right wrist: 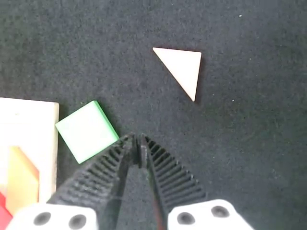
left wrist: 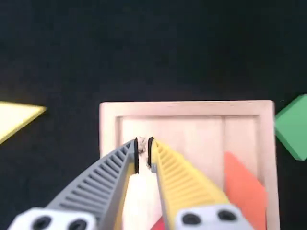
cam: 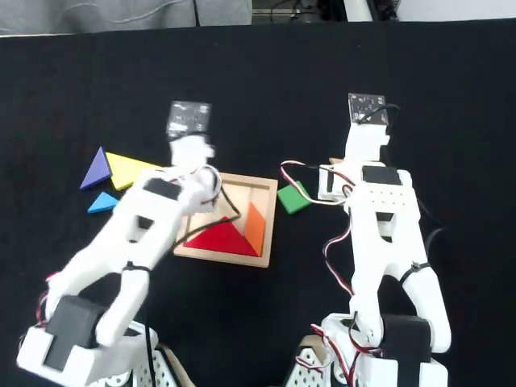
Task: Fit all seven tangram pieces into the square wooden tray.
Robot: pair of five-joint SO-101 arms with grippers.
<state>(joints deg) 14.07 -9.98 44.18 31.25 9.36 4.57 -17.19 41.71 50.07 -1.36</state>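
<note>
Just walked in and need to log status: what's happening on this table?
Two arms are working a tangram puzzle. The left gripper hangs shut over the wooden tray, which holds a red triangle and an orange piece. The right gripper is shut above the table beside the green square. A pale triangle, a yellow triangle, a purple triangle and a blue triangle also lie outside the tray.
</note>
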